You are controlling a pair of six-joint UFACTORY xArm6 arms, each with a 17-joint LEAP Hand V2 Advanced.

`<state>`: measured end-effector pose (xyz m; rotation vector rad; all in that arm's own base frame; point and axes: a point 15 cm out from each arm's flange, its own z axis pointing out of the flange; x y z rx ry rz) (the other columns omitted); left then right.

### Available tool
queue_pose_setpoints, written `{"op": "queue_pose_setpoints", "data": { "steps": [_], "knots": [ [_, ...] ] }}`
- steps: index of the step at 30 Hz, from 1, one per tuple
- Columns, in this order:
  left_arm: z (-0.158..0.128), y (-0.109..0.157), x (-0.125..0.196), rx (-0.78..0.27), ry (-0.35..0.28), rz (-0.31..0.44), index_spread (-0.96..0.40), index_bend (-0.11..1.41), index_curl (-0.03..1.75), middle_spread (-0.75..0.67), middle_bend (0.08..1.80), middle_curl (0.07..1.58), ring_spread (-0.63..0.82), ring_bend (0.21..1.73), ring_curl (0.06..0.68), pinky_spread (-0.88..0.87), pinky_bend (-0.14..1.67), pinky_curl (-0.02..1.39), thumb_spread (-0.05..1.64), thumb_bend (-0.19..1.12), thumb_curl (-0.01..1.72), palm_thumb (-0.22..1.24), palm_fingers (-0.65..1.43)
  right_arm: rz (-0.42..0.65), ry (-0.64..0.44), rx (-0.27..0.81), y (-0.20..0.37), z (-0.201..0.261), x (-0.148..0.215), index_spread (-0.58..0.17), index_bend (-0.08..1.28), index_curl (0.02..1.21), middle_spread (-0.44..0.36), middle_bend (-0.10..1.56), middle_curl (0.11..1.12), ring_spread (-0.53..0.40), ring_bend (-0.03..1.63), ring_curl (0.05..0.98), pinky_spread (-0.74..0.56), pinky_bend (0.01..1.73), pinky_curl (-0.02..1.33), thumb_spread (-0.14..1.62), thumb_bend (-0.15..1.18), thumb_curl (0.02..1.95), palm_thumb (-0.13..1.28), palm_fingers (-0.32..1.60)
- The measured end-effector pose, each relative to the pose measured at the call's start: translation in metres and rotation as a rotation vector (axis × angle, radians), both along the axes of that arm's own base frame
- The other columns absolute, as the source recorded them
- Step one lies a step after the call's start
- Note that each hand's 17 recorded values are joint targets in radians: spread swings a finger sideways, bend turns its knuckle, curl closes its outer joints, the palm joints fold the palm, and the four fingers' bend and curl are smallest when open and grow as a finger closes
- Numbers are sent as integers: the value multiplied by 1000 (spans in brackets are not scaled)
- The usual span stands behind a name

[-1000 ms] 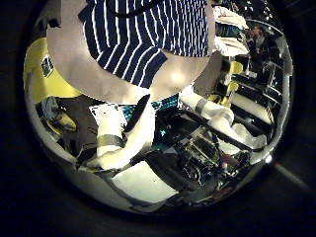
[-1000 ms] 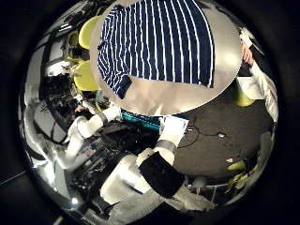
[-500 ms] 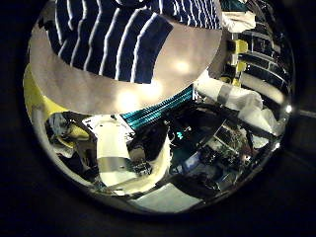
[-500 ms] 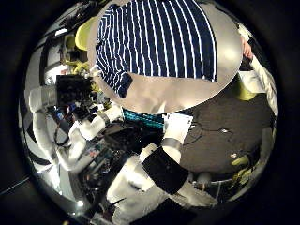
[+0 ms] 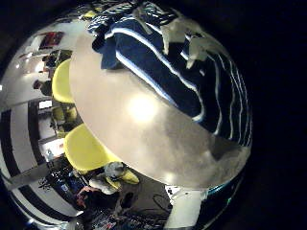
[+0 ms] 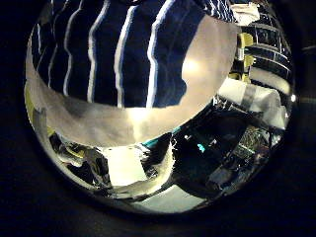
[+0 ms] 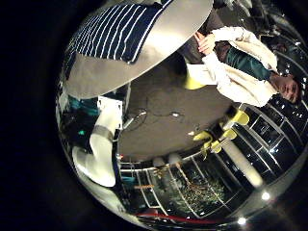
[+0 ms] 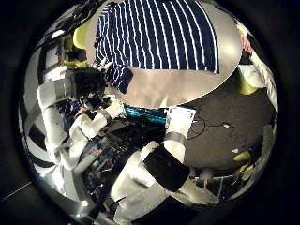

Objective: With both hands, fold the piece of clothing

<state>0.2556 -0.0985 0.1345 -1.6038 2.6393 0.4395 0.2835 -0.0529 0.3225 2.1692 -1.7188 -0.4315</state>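
The left hand (image 8: 84,89) is hovering at the table's edge beside a sleeve of the striped shirt (image 8: 159,37), its dark, blocky fingers too tangled in the right palm's view to say whether they are spread or curled. In its own palm views, pale fingertips (image 5: 177,34) are lying on bunched, rumpled fabric — soft knit, thin pale stripes on dark cloth. The shirt is resting mostly flat on the smooth, glossy round table (image 8: 187,84); the right hand is showing at the edge of the left palm's thumb-side view.
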Motion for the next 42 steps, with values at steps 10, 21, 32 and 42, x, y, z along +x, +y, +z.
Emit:
{"op": "queue_pose_setpoints", "data": {
  "steps": [10,21,32,42],
  "knots": [
    [5,-10,23,-38,-81,35,-47,208,259,-53,665,652,-301,1221,368,-308,856,599,1021,98,389,651,852,2,3,-8,0,14,-2,-339,174,310,53,193,309,204,413,240,352,438,282,1317,-12,256,425,96],
    [61,-4,55,-59,-139,41,-366,479,438,-330,785,1027,-432,1423,517,-540,1200,760,1217,184,520,865,909,8,42,1,3,1,6,-327,150,285,18,203,332,111,540,276,288,454,287,1311,-6,275,494,236],
    [100,4,73,-44,-86,25,-521,563,674,-450,807,1266,-424,1549,562,-581,1341,795,1277,138,579,855,764,56,115,-16,26,-83,-3,-283,151,275,1,226,357,11,613,294,220,484,286,1248,-17,310,528,261],
    [109,8,77,-35,-53,10,-587,539,912,-489,804,1383,-413,1621,571,-580,1427,793,1294,99,611,847,701,84,40,-62,56,-131,-4,-247,158,279,-9,273,378,-4,603,289,192,485,276,1175,-22,314,474,241]
  ]
}}
